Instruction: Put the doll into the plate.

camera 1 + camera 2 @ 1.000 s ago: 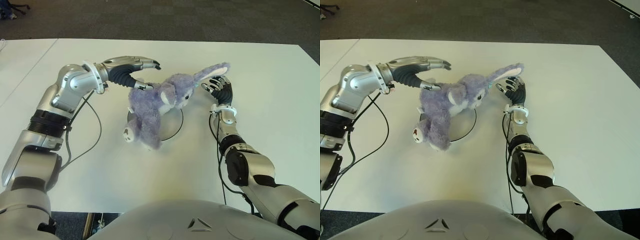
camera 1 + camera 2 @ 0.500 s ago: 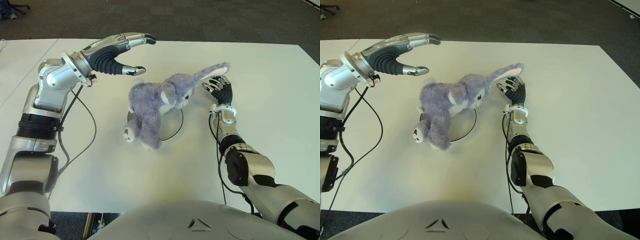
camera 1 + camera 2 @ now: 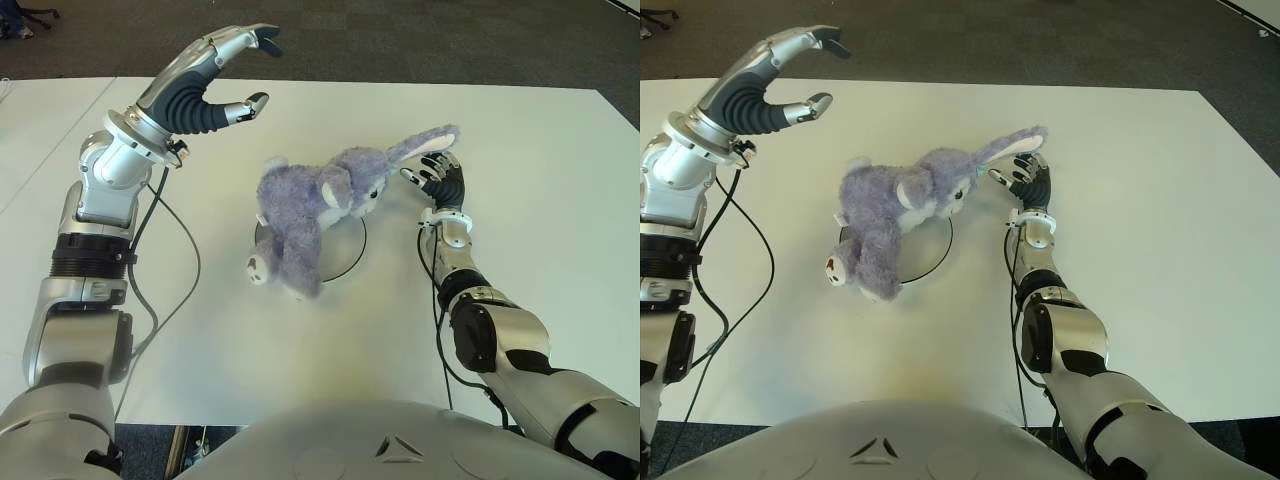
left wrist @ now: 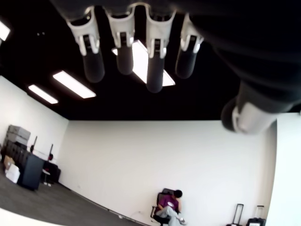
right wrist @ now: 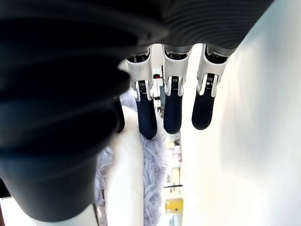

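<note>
Doll (image 3: 315, 205) hides most of plate (image 3: 350, 250); both hands (image 3: 205, 80) (image 3: 438, 180) empty, fingers spread.

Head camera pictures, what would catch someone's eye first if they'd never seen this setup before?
The purple plush doll stands out at once, sprawled across the round plate at the middle of the white table, one foot hanging over the plate's rim. The left hand is raised high above the table's far left part, fingers spread and holding nothing. The right hand shows just below the doll's long ear, fingers open.
</note>
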You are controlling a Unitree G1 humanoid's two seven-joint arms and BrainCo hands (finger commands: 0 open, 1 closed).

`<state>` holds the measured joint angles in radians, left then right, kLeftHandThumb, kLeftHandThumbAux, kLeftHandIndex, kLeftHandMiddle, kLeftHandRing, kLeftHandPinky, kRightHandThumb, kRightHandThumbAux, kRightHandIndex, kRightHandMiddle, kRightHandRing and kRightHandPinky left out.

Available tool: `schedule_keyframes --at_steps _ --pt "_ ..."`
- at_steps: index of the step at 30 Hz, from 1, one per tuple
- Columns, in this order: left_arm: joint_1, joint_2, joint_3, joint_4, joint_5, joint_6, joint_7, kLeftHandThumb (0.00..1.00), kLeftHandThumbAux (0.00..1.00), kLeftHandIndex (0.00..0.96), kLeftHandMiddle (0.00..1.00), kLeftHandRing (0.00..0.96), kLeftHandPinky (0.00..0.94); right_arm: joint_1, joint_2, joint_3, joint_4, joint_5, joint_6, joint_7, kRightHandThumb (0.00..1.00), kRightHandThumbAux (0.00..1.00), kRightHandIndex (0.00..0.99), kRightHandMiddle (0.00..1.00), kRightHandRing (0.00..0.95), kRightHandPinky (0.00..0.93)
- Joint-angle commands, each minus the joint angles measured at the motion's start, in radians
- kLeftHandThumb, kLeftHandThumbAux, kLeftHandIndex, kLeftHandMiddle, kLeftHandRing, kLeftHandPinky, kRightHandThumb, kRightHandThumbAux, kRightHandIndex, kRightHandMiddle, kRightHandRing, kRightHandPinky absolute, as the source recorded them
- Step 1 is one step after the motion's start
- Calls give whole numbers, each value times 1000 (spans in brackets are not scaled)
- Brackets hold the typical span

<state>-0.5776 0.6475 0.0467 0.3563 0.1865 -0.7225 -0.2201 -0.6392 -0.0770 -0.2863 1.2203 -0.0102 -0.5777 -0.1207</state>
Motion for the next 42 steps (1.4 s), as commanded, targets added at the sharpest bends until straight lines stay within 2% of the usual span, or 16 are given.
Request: schedule_keyframes --at_steps 1,4,5,10,11,15,18,23,26,31,33,38,42 --pt "-53 18 43 232 -18 1 29 209 624 102 93 99 162 192 78 -15 137 15 143 15 90 920 208 264 258 268" --pt "-86 5 57 358 -35 -31 42 182 650 89 81 93 143 191 78 -22 136 21 140 19 103 926 213 268 263 277" --pt "-94 -3 60 388 -41 -37 47 162 686 77 75 90 140 190 78 -25 136 25 140 23 127 928 220 275 272 285" --pt "-122 -59 97 576 -95 -81 67 138 744 61 64 85 126 189 78 -37 136 37 137 38 149 924 226 278 273 271" --pt "-123 -70 101 600 -103 -83 72 118 750 49 55 74 95 189 77 -38 136 37 138 40 150 922 229 280 274 273" --pt "-149 -122 108 690 -118 -56 90 97 740 34 44 57 62 189 76 -39 136 35 139 40 152 918 229 279 273 271" --pt "-192 -198 117 794 -120 17 170 59 717 22 41 48 44 188 76 -38 135 32 144 38 154 922 228 279 270 268" --pt "-212 -242 122 888 -112 65 265 7 687 13 36 38 39 188 73 -37 135 27 137 40 152 917 226 273 260 255" --pt "-187 -299 191 938 -194 120 241 0 672 15 27 24 23 187 66 -30 135 19 146 32 127 913 220 265 253 251" --pt "-135 -366 261 952 -269 100 205 0 681 9 17 3 13 188 63 -22 135 11 148 25 91 917 208 254 242 244" --pt "-124 -377 273 954 -278 94 197 0 684 8 16 2 13 189 62 -21 135 11 147 23 83 917 206 252 241 243" --pt "-64 -472 289 965 -299 87 169 0 696 2 17 0 10 192 61 -1 135 -9 146 -5 56 915 204 249 247 261" --pt "-4 -542 286 977 -296 91 160 0 682 1 17 0 7 192 61 -31 135 27 144 39 91 921 209 261 258 269"
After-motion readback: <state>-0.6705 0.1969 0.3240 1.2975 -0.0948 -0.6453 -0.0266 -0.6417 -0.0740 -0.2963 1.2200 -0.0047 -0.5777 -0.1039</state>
